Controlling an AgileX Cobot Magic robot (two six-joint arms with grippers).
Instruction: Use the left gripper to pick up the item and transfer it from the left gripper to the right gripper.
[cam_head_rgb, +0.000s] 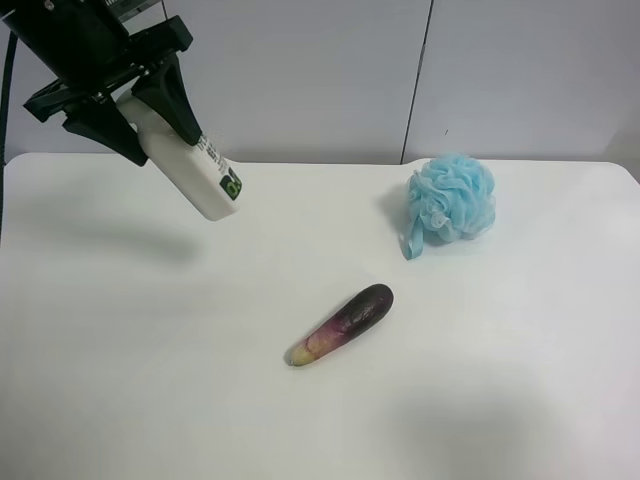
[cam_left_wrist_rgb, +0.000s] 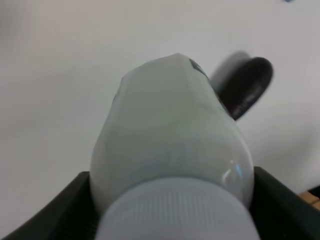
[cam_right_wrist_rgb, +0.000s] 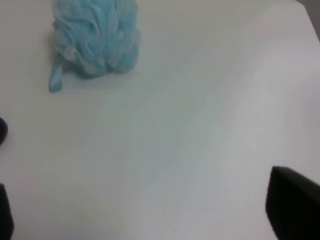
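— Left gripper (cam_head_rgb: 168, 145): pinching what in its jaws?
— Clamped on the bottle (cam_head_rgb: 200, 180), gripping it near the cap end with a black finger on either side. Tilted, with the bottom end pointing down and to the right. From the left wrist, showing as cap closest and body (cam_left_wrist_rgb: 170, 135) filling the view.
— Touching the counter (cam_head_rgb: 150, 400)?
— No. Held well above it, over the far left corner.
— Which step, then?
— Pick-up done, by the look of it. Transfer not yet begun. Judged to be the carry toward a meeting point.
— And the right gripper (cam_right_wrist_rgb: 150, 220)?
— Jaws spread wide with nothing between them. Only visible as dark finger edges at either side of the right wrist view. Absent from the high view. Looking down over the right part of the counter, near the pouf (cam_right_wrist_rgb: 97, 37).
— Needed next?
— Bring the two grippers together. Offer the bottle's free bottom end, close the right jaws round the body, and only then loosen the left ones. Plenty of bare body below the left fingers for that second grip.
— Anything in the way?
— Eggplant (cam_head_rgb: 342, 324) lying mid-counter and pouf at far right, both well apart from the bottle.
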